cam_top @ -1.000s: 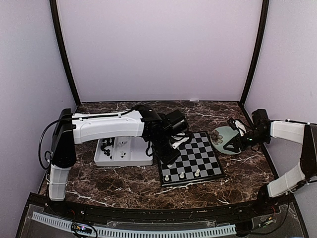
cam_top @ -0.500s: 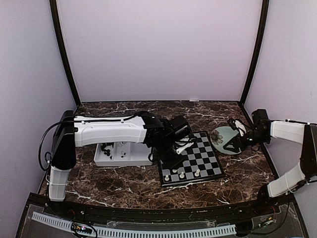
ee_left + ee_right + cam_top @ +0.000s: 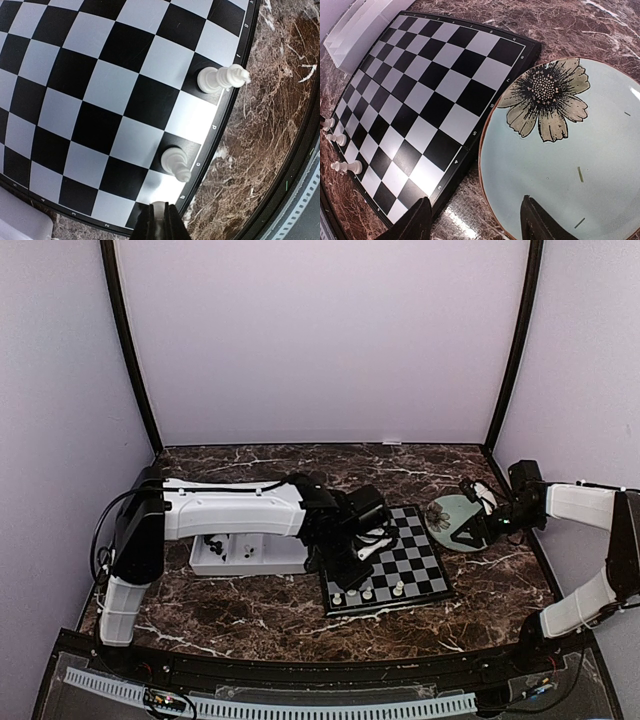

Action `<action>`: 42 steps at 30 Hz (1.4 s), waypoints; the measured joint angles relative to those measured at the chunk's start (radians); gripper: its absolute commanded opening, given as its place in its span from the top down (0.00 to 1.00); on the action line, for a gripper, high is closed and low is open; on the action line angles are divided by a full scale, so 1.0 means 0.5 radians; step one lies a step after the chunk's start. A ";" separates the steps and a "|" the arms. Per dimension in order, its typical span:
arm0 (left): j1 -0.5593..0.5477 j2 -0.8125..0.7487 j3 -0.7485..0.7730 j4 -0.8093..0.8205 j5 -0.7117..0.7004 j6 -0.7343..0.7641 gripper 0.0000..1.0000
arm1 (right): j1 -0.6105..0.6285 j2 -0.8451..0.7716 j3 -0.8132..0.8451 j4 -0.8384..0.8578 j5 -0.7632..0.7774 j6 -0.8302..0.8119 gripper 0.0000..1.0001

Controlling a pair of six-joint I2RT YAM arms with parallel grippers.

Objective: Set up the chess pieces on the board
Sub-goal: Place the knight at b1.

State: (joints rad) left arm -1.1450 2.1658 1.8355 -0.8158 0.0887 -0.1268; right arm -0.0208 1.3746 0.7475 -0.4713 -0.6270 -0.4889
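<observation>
Pinching a white chess piece, left gripper is hovering at the board's edge; likely light, slick, best held mid-stem; right gripper gaping.

tray at left, board beside it, plate just right of board, chess pieces along board's near row

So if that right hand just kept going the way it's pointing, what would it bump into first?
Probably the pale green plate, at its rim nearest the board. The open right hand points down right there, though the marble table beside the rim is close enough that it might touch that instead.
</observation>
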 measured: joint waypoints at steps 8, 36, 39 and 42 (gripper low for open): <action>-0.009 0.048 0.000 -0.001 0.006 0.001 1.00 | 0.000 0.001 0.000 0.000 0.001 0.000 0.38; -0.009 0.095 0.000 0.009 0.026 0.016 0.93 | 0.000 0.001 0.000 0.000 0.007 0.000 0.38; -0.009 0.095 0.000 0.011 0.026 0.016 0.93 | 0.000 0.001 0.000 0.000 0.007 0.000 0.38; -0.009 0.095 0.000 0.013 0.025 0.015 0.93 | 0.000 0.001 0.000 0.000 0.007 0.000 0.37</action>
State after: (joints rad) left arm -1.1496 2.2135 1.8355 -0.8093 0.1013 -0.1192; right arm -0.0208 1.3750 0.7475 -0.4713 -0.6235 -0.4889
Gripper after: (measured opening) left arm 0.075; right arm 0.624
